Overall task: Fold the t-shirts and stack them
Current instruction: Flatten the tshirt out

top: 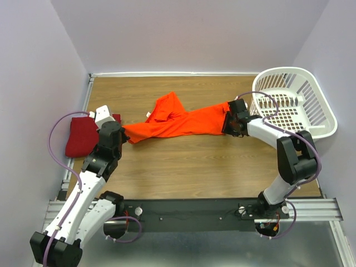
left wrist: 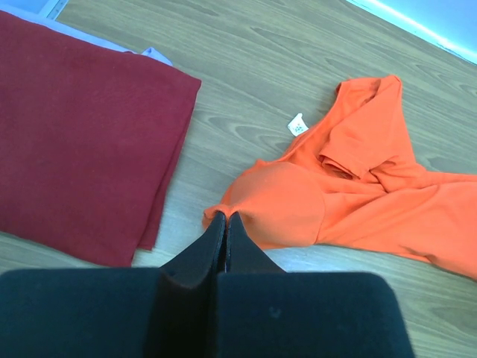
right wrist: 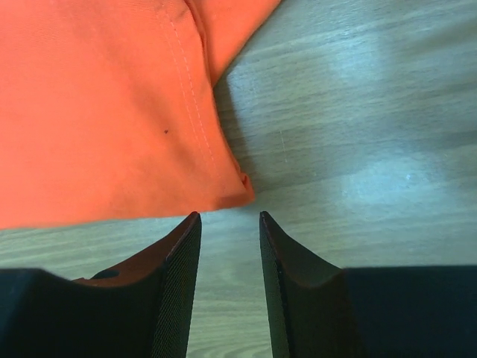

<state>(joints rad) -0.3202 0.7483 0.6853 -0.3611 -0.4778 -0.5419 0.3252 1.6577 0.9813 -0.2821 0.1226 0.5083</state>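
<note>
The bright orange-red t-shirt lies crumpled and stretched across the middle of the table, its white neck label showing. My left gripper is shut on the shirt's left end. The dark crimson t-shirt lies folded at the table's left edge, also in the left wrist view. My right gripper is open and empty, just off a hemmed corner of the orange shirt at its right end.
A white plastic lattice laundry basket stands at the back right corner, close behind the right arm. Purple walls enclose the wooden table on three sides.
</note>
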